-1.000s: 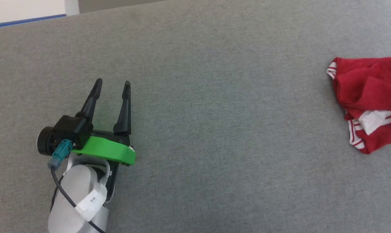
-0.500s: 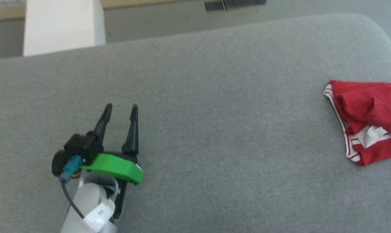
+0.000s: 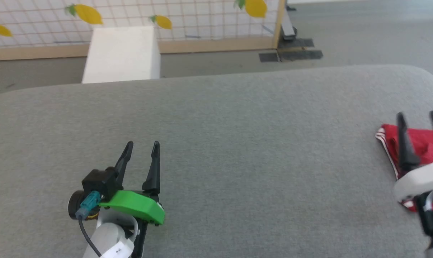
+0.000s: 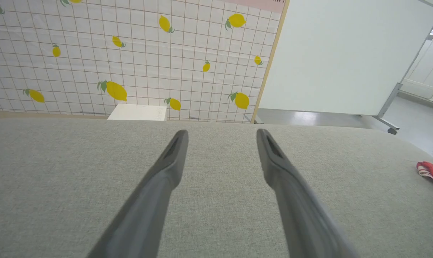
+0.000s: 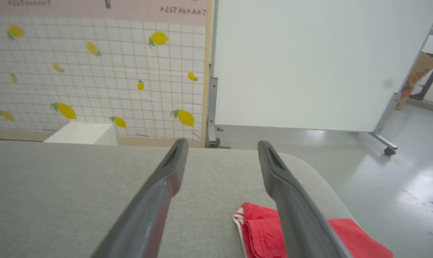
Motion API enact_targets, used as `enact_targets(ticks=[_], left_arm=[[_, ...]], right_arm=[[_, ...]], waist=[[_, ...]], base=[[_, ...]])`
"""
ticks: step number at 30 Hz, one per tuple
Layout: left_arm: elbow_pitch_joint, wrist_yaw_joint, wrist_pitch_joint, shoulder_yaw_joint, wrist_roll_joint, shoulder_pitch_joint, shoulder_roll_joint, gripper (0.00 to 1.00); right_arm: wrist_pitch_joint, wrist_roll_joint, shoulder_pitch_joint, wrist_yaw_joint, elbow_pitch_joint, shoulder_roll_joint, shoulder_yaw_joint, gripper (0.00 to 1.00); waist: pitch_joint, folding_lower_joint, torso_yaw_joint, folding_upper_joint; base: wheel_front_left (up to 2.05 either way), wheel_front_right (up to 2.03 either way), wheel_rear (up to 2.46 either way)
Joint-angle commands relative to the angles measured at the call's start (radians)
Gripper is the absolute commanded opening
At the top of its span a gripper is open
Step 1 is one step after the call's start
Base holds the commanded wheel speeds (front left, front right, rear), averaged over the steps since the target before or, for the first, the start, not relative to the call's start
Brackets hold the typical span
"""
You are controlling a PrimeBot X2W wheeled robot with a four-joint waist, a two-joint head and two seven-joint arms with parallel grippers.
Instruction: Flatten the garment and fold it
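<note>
Right arm drawing back up from the jersey, already folded

The garment (image 3: 422, 143) is sitting folded up by the right edge of the grey surface (image 3: 238, 125), red with its striped trim poking out. What's new since a second ago: my head camera is tilting up, so the lemon wall (image 3: 202, 21) is showing, and the right gripper (image 3: 417, 114) is now lifting away from the folded jersey with its fingers spread and nothing between them. The left gripper (image 3: 142, 144) is also gaping and empty, parked well apart near the front left. I'm guessing this is me pulling back after the folding, so basically the task is just ending.
</note>
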Motion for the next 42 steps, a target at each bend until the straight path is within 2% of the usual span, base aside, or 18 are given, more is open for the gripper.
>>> enact_targets(ticks=[1,6,14,22,33,34,42], left_arm=[[0.008,-0.003,-0.004,0.002,-0.016,0.015,-0.004,1.0],[0.015,-0.002,-0.004,0.006,-0.015,0.029,-0.008,1.0],[0.024,0.0,-0.004,0.013,-0.013,0.046,-0.012,1.0],[0.025,0.002,-0.004,0.02,-0.012,0.065,-0.014,1.0],[0.019,0.007,-0.004,0.026,-0.008,0.079,-0.015,1.0],[0.021,0.005,0.0,0.022,-0.007,0.066,-0.01,0.0],[0.021,0.005,0.001,0.017,-0.007,0.066,-0.009,0.0]], right_arm=[[-0.01,0.012,0.04,-0.002,-0.038,0.028,0.018,1.0],[-0.035,0.006,0.116,-0.002,-0.106,0.08,0.062,1.0],[-0.12,-0.03,0.182,-0.002,-0.091,0.112,0.095,1.0],[-0.148,-0.052,0.233,-0.002,-0.078,0.147,0.095,1.0],[-0.142,-0.04,0.252,-0.002,-0.084,0.153,0.11,1.0],[-0.142,-0.04,0.243,0.0,-0.08,0.151,0.109,0.0],[-0.142,-0.038,0.243,0.0,-0.08,0.151,0.107,0.0]], waist=[[-0.046,0.0001,0.052,0.0],[-0.059,0.0001,0.085,0.0],[-0.072,0.0001,0.121,0.0],[-0.079,0.0001,0.124,0.0],[-0.086,0.0001,0.113,0.0],[-0.086,0.0001,0.112,0.0],[-0.086,0.0001,0.112,0.0]], base=[[0.0,0.0,0.0],[0.0,0.0,0.0],[0.0,0.0,0.0],[0.0,0.0,0.0],[0.0,0.0,0.0],[0.0,0.0,0.0],[0.0,0.0,0.0]])
